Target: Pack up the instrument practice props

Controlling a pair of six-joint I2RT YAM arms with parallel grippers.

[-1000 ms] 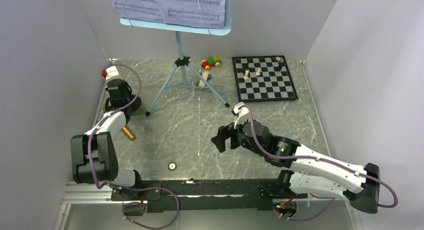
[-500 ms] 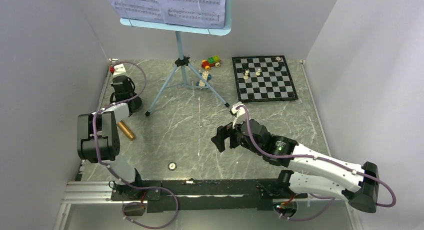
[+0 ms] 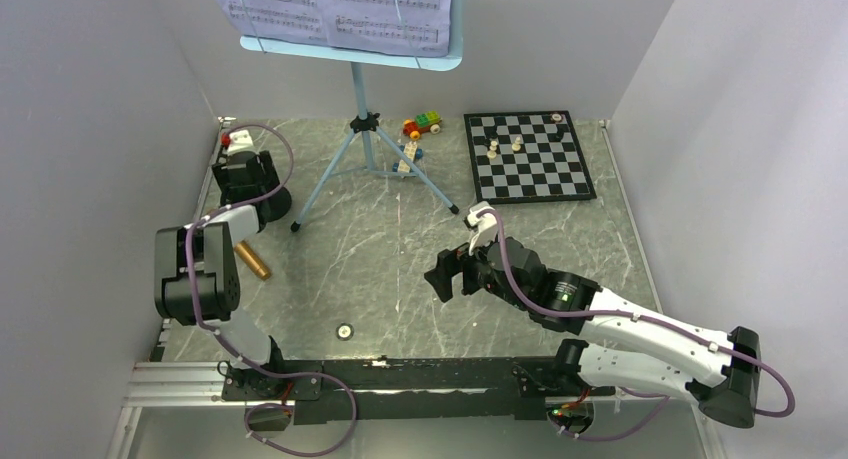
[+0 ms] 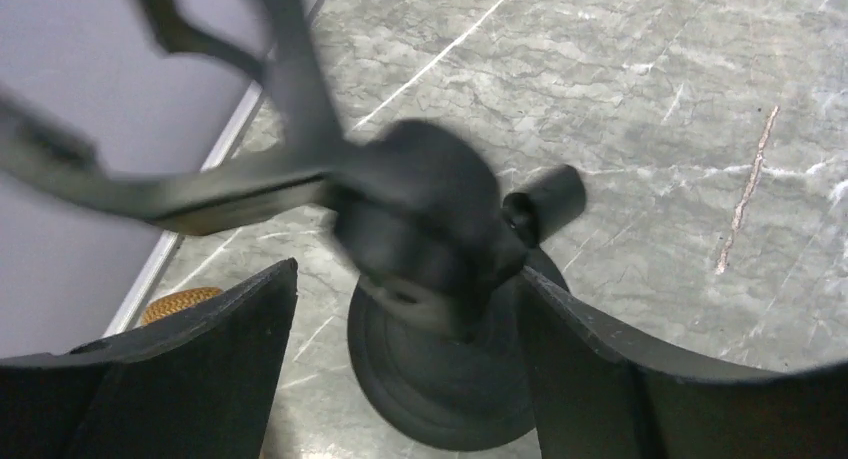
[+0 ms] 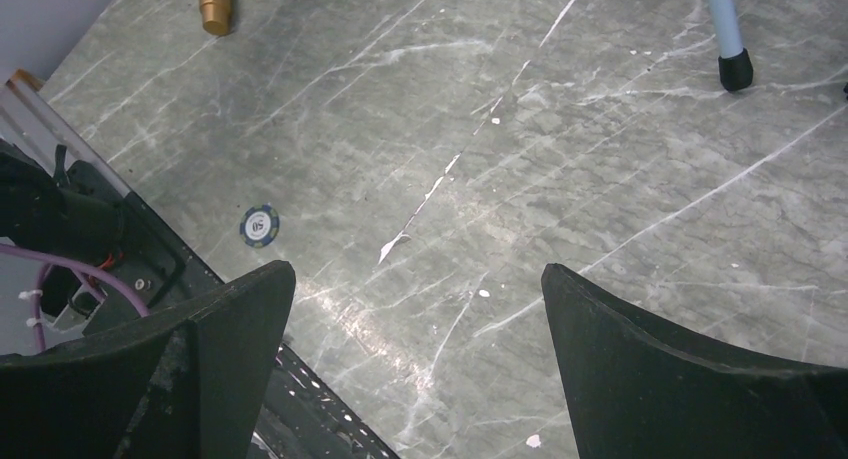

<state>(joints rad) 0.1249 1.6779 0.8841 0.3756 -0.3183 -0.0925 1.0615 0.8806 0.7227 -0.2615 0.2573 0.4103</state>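
Note:
The light-blue music stand [image 3: 358,99] stands at the back with white sheet-music pages [image 3: 340,4] on its desk. The black mic stand [image 4: 440,379] stands on its round base at the far left, its blurred clip head [image 4: 415,214] between the fingers of my left gripper [image 4: 408,269]. Those jaws are wide open, and the left finger is clear of the stand. The gold-brown microphone [image 3: 255,262] lies on the table just nearer than the stand. My right gripper [image 5: 419,270] hangs open and empty over bare table near the middle [image 3: 440,277].
A black-and-white chessboard [image 3: 528,157] with a few pieces lies at the back right. A colourful toy brick car [image 3: 423,125] sits behind the music stand's legs. A small round chip [image 5: 259,225] lies near the front rail. A music stand foot [image 5: 735,71] is close ahead of my right gripper.
My left gripper has opened around the mic stand after being shut on it. The left arm lowered a little by the mic stand. The right arm barely moved.

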